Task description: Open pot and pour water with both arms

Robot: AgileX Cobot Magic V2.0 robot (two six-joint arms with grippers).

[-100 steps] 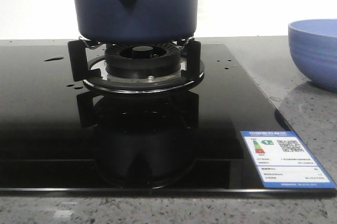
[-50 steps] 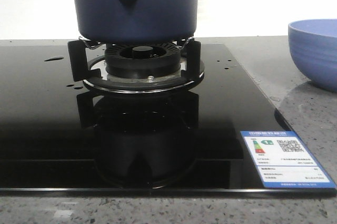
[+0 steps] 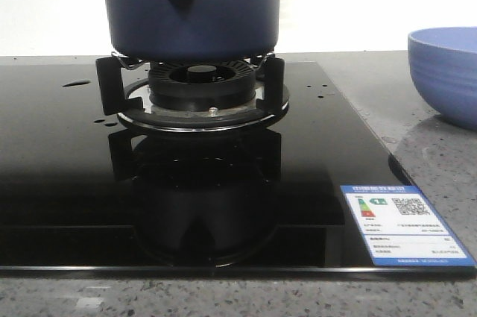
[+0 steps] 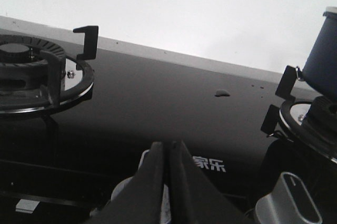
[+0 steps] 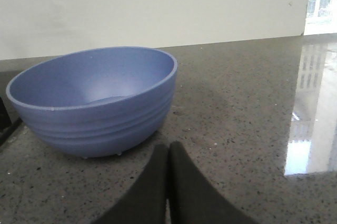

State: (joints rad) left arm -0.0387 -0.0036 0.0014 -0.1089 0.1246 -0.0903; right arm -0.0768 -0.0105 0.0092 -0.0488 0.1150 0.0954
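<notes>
Left gripper (image 4: 169, 153) low over black hob (image 3: 59, 183), jaws clenched, empty, parked short of pot (image 3: 191, 7). Pot centred on burner trivet (image 3: 192, 89), ready for lid pull; lid out of frame. Water drops (image 3: 76, 83) on glass. Energy label (image 3: 402, 227) unreadable; "家乐" printed on hob. Right gripper (image 5: 168, 174) clenched, empty, by bowl (image 5: 95, 100) on bench (image 5: 237, 108).

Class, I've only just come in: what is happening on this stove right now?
Nothing is being handled at this moment. The pot sits on the burner stand of the black cooktop, with a few drops of water on the glass. The light-blue bowl stands apart on the stone counter. The left end effector and right end effector are both shut, holding nothing.
</notes>
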